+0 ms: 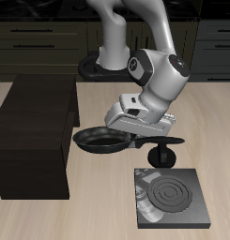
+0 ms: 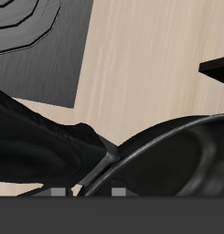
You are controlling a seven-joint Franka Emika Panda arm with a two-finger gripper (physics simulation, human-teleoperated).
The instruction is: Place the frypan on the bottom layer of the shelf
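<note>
The frypan (image 1: 99, 141) is a small round black pan, held level above the table just in front of the shelf's open side. My gripper (image 1: 136, 138) is shut on its rim, where the long black handle joins it. The shelf (image 1: 37, 127) is a large dark wooden unit beside the pan; the pan's rim is close to its open tiers but outside them. In the wrist view the pan's rim and dark interior (image 2: 182, 164) and its handle (image 2: 49, 142) fill the frame, and a corner of the shelf (image 2: 218, 66) shows beyond.
A square dark-grey stove plate (image 1: 171, 197) with concentric rings lies near the table's front edge, also in the wrist view (image 2: 31, 46). A small black knob (image 1: 166, 153) stands just behind it, under my arm. Kitchen cabinets (image 1: 41, 42) line the back.
</note>
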